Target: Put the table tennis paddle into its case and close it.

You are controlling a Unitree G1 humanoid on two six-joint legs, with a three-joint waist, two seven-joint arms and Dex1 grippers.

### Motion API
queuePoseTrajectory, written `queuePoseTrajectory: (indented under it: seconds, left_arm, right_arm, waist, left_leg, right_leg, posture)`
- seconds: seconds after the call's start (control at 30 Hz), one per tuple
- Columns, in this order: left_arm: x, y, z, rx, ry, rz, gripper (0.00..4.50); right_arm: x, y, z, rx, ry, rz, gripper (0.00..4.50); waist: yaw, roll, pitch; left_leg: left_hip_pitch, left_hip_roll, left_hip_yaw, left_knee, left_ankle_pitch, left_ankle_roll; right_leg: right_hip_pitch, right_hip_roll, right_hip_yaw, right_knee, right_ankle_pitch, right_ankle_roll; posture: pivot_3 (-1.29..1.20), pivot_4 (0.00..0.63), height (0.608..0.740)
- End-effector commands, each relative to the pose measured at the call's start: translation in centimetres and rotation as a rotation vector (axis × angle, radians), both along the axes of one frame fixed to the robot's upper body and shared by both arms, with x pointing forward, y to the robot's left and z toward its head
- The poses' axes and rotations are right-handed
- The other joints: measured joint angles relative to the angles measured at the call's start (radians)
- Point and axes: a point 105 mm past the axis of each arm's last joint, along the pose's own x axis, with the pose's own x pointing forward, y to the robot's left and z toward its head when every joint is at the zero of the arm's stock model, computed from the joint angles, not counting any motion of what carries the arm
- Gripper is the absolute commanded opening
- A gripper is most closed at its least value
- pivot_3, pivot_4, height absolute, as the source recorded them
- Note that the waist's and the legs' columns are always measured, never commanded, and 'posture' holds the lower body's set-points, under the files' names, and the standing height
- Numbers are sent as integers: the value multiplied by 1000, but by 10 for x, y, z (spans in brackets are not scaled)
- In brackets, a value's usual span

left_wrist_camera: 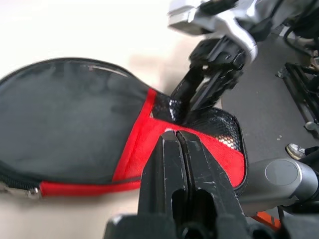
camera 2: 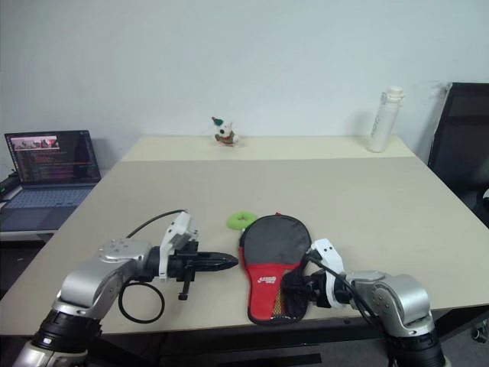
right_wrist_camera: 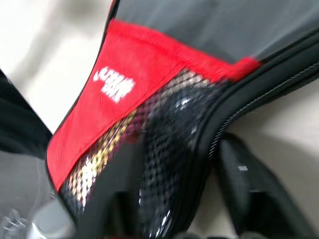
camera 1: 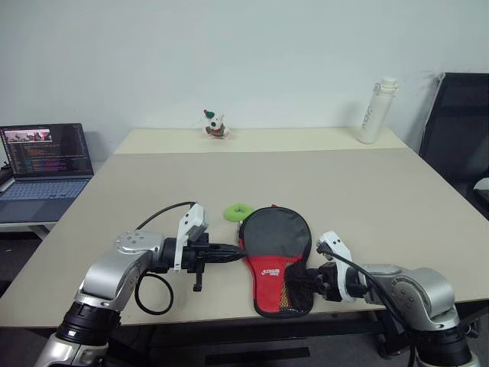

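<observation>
The case (camera 1: 276, 258) is laid near the table's (camera 1: 382, 199) front edge, long axis running front-to-back, round end away, narrow mesh end at the edge. The paddle is not separately made out; presumably inside. The left gripper (camera 1: 235, 248) is pressed shut, empty, pointing sideways at the case's left rim, tips just beside it. The right gripper (camera 1: 302, 284) is at the mesh end; whether its fingers are parted cannot be told. The zip likely is left to close; the right arm is judged nearer.
</observation>
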Motion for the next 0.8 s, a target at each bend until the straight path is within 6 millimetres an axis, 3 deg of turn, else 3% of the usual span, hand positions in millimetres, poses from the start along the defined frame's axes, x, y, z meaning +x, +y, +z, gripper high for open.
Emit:
queuePoseTrajectory:
  seconds: [0.03,0.1,0.23,0.33,0.37,0.47,0.63,0.8]
  left_arm:
    - [-3,-2,10,-6,-65,-3,0]
    - [1,0,10,-12,-80,34,0]
    - [20,9,17,-62,-96,171,0]
    - [30,15,17,-60,-97,231,0]
    - [35,18,14,-32,-119,253,184]
    - [47,26,8,22,-155,319,911]
    - [71,40,6,53,-196,465,2737]
    - [90,45,5,70,-211,558,4466]
  right_arm:
    - [0,-13,18,-62,-114,-14,3675]
    - [-4,-22,26,-110,-170,11,4410]
    - [-3,-34,56,-140,-291,59,4463]
    - [13,-27,74,-85,-368,46,4463]
    - [20,-22,78,-67,-389,45,4488]
    - [36,-5,81,-41,-425,57,4500]
    - [55,18,80,-30,-460,82,4500]
    - [61,40,69,0,-452,109,4500]
  waist:
    - [3,0,0]
    - [7,0,0]
    - [9,0,1]
    - [6,-1,1]
    - [5,-1,1]
    - [7,-1,1]
    - [11,-1,1]
    - [11,-1,1]
  left_leg:
    - [0,0,0,0,0,0]
    - [0,0,0,0,0,0]
    - [-1,0,0,0,0,0]
    - [0,1,0,0,0,0]
    - [0,1,0,0,0,0]
    - [0,1,0,0,0,0]
    - [-3,0,0,-1,0,0]
    - [-5,0,-1,1,0,0]
  right_leg:
    - [0,0,0,0,0,0]
    - [0,-1,0,-1,0,0]
    - [0,-1,-1,-2,0,0]
    - [0,0,-1,-1,0,0]
    - [0,1,-1,-1,0,0]
    - [0,1,-1,-1,0,0]
    - [-1,0,-1,-2,0,0]
    - [-3,0,-2,-1,1,1]
  posture:
    - [0,150,740]
    - [0,150,740]
    - [0,150,740]
    - [0,150,740]
    - [0,150,740]
    - [0,150,740]
    - [0,150,740]
    - [0,150,740]
